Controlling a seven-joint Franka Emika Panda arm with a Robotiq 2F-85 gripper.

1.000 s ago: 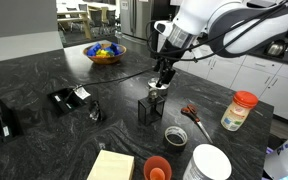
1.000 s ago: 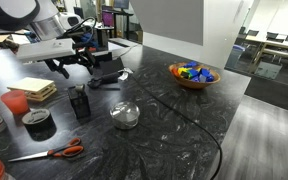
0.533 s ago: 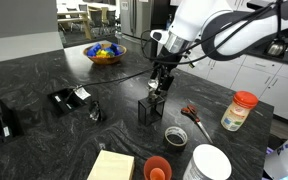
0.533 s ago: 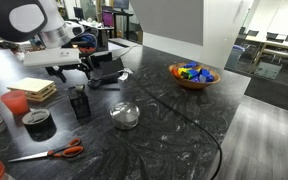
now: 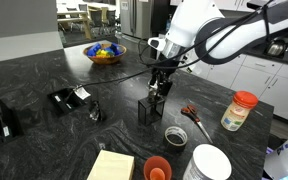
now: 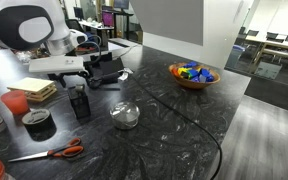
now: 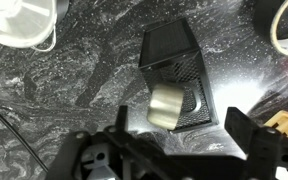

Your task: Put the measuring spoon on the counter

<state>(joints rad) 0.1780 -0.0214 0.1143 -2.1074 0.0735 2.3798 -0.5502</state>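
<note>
On the glossy black stone counter (image 5: 44, 75), a black mesh holder (image 5: 147, 109) stands at frame centre. Red-handled scissors (image 5: 195, 117) lie to its right, a wooden bowl of coloured pieces (image 5: 106, 52) sits behind at upper centre, and an orange plastic cup (image 5: 157, 168) stands at the bottom edge.

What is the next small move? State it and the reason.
Probably a short straight descent. In the wrist view the metal bowl of the measuring spoon sits over the mouth of the black mesh holder, and the gripper hangs just above that holder. Going sideways toward bare counter now might catch the rim. The fingers are not clamping the spoon.
</note>
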